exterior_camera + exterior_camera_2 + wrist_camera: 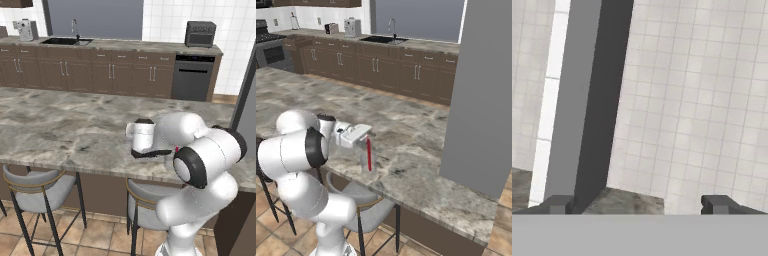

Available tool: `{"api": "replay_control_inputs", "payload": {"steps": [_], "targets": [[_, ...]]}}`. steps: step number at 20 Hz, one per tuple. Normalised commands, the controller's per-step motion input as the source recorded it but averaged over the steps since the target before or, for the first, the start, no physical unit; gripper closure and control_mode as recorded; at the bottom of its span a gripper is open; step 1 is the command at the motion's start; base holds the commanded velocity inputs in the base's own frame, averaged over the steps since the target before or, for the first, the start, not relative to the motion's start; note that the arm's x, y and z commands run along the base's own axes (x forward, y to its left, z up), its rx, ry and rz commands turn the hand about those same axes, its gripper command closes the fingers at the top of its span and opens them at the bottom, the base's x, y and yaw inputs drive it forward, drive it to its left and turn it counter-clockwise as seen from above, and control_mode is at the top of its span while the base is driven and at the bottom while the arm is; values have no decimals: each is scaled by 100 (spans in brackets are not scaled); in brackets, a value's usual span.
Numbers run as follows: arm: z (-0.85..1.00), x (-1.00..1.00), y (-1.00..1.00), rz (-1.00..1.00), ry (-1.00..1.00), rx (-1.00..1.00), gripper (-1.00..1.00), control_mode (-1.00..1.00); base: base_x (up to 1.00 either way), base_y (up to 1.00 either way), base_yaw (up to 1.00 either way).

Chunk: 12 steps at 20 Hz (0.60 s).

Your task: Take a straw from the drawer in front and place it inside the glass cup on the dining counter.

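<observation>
The straw [369,154] stands nearly upright inside the glass cup [368,161], which sits on the marble surface [406,135] of the dining counter, close to its near edge above a grey-cushioned stool [363,202]. The gripper [367,136] is just beside the top of the straw, to its left in the right base view, with the hand lying roughly level over the surface. In the hand view the two fingertips [559,204] sit far apart at the bottom corners with nothing between them, so the gripper is released and holds nothing; that view looks across a strip of the surface toward a tiled wall [702,100] and a tall grey panel [587,100].

In the left base view the arm's white links cover the cup, and a small red tip of the straw [177,149] shows beside the elbow.

The near rim of the surface runs just under the cup, with stools tucked beneath it. To the right in the right base view a tall grey block [481,95] stands on the far end of the counter, well apart from the cup. Beyond the cup the marble stretches broad and bare toward the wall cabinets [376,67] and sink [378,39]
</observation>
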Motion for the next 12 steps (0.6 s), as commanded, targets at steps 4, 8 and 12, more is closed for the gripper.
{"api": "replay_control_inputs", "payload": {"steps": [4, 8, 12], "targets": [[89, -4, 1, 0, -12, 4, -100, -100, 0, 0, 0], [94, 0, 8, 0, -15, 7, -100, -100, 0, 0, 0], [100, -16, 5, 0, -17, 2, -100, -100, 0, 0, 0]]}}
